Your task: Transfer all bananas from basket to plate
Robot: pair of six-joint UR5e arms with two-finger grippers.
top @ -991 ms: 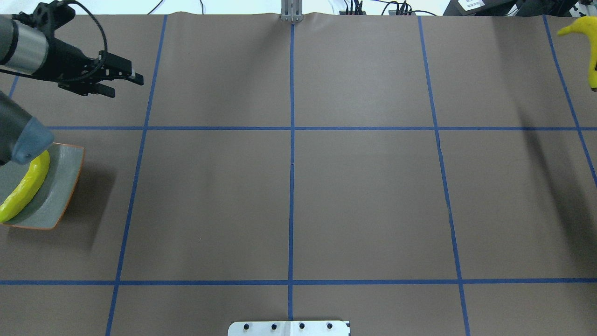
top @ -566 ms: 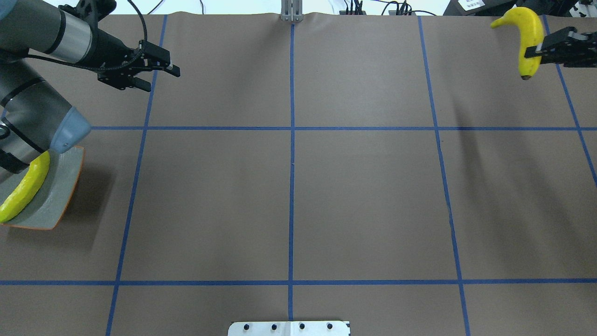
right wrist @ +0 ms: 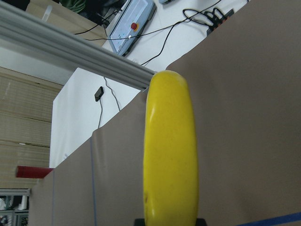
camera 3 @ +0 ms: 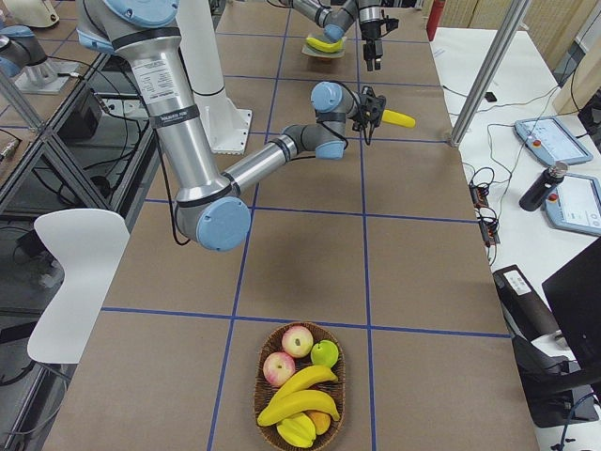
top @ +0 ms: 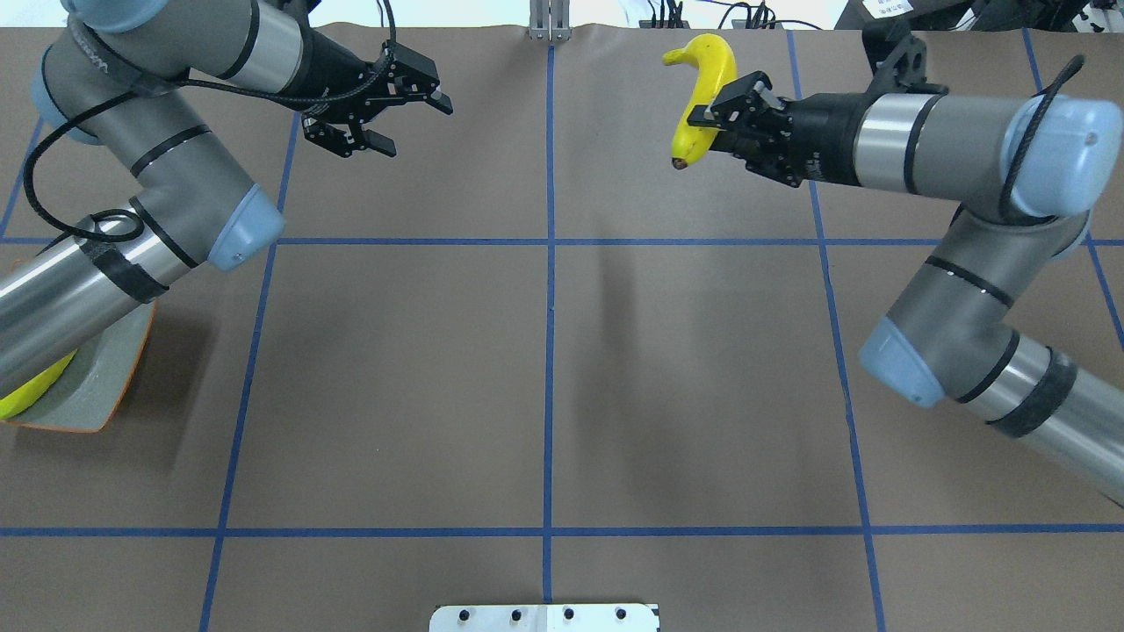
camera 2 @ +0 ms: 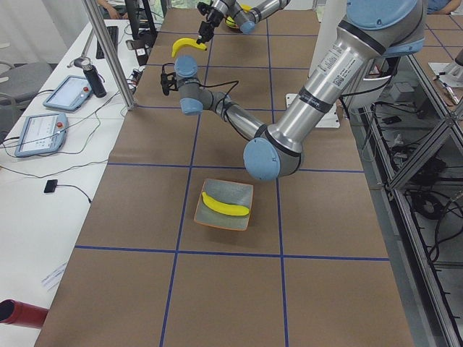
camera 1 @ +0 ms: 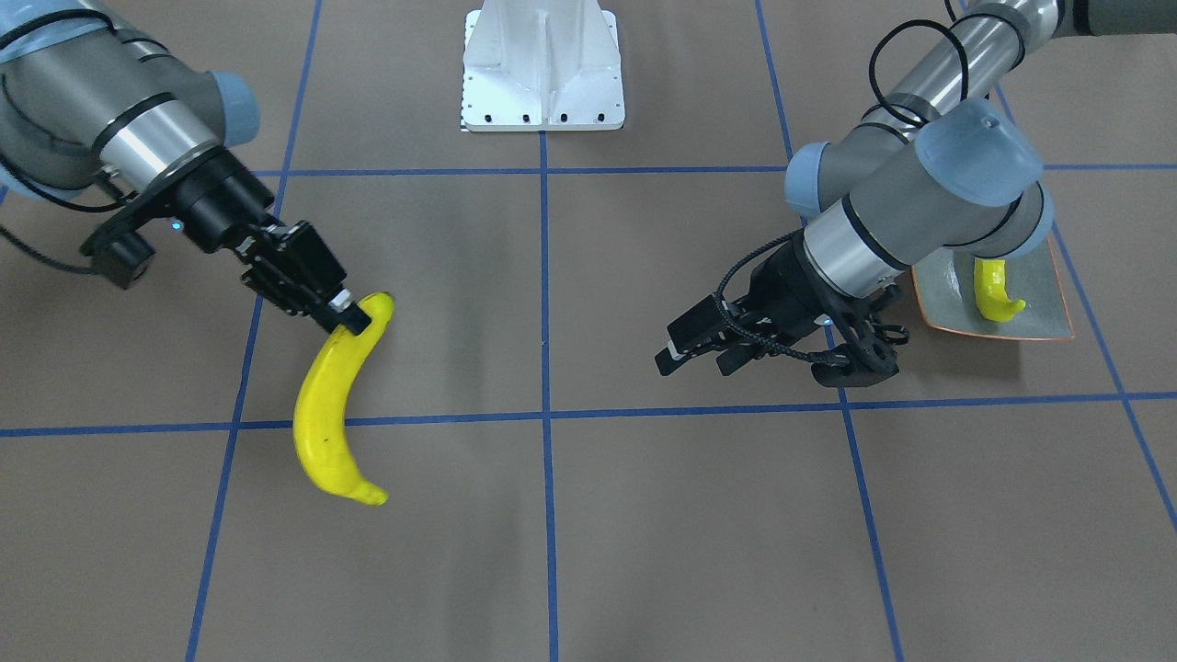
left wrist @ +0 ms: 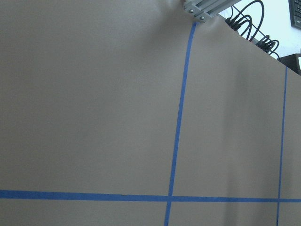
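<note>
The brown bench, marked into squares by blue tape, runs long between its two ends. The right arm reaches towards the bench's far edge. The left arm does the same from the other side, its forearm crossing above the plate in the overhead view.

The wicker basket sits near the end of the bench on the robot's right, holding bananas and apples. The plate lies towards the opposite end, inside one taped square, with one banana on it.

The right hand is clamped on a banana near its end, holding it above the bench. The left hand hangs with its fingers spread wide, holding nothing. A wide stretch of bench separates the two hands.
</note>
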